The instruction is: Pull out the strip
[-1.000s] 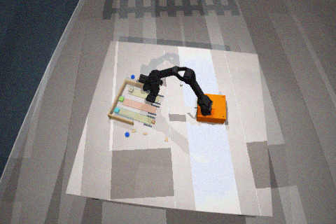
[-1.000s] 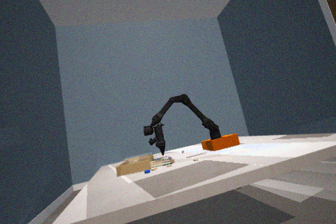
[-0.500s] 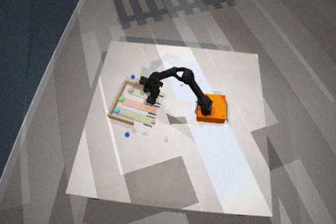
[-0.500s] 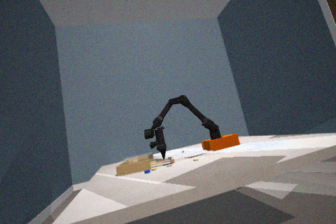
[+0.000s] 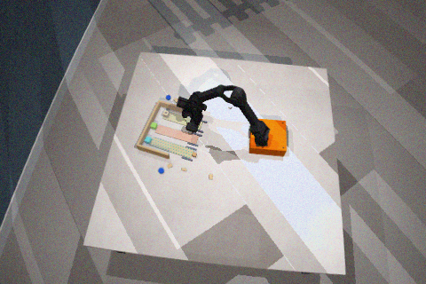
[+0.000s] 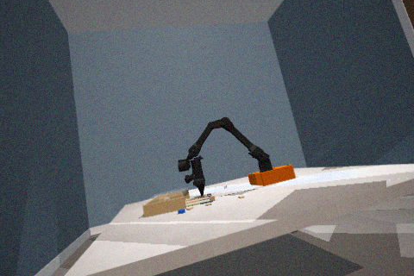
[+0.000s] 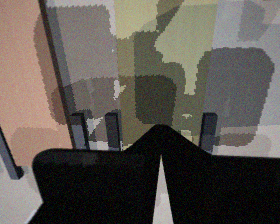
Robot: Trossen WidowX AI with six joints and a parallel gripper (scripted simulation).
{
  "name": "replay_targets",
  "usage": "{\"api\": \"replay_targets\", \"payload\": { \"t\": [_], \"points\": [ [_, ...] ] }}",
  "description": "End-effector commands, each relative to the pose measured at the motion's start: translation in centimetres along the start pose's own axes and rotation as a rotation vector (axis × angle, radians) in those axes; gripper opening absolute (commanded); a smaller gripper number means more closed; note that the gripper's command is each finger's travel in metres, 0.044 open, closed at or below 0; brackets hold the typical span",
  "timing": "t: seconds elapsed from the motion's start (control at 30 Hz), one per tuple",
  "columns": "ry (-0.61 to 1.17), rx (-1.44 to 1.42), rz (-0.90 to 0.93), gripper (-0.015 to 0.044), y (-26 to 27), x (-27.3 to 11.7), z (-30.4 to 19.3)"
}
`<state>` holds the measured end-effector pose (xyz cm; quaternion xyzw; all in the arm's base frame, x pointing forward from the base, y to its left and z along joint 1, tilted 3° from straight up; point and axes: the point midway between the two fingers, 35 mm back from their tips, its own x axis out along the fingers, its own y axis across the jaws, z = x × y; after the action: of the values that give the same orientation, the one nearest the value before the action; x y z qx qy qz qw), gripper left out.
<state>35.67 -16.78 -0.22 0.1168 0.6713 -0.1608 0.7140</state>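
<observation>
Over the near end of the yellow strip (image 5: 177, 118) (image 7: 193, 55), your pincer (image 5: 192, 128) (image 6: 202, 194) (image 7: 160, 130) points down, fully closed, nothing gripped. Cube position: the pale cube (image 5: 166, 113), apparently the labelled one, sits toward that strip's far end inside the wooden frame (image 5: 147, 125) (image 6: 166, 205); its marking is too small to read. Step judged: drawing out the yellow strip. Set the closed tips on its centreline, press lightly, then drag straight toward the arm's base. Avoid the dark guides (image 7: 209, 131) and the pink strip (image 5: 177, 134) (image 7: 21, 75); sideways drift could jam the slide.
</observation>
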Motion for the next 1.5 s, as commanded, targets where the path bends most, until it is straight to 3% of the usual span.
{"api": "replay_targets", "payload": {
  "t": [0.0, 1.47],
  "points": [
    [-0.003, -0.004, 0.003, 0.0000, 0.0, 0.0, 0.0],
    [-0.001, -0.004, 0.003, 0.0000, 0.0, 0.4, -1.5]
  ]
}}
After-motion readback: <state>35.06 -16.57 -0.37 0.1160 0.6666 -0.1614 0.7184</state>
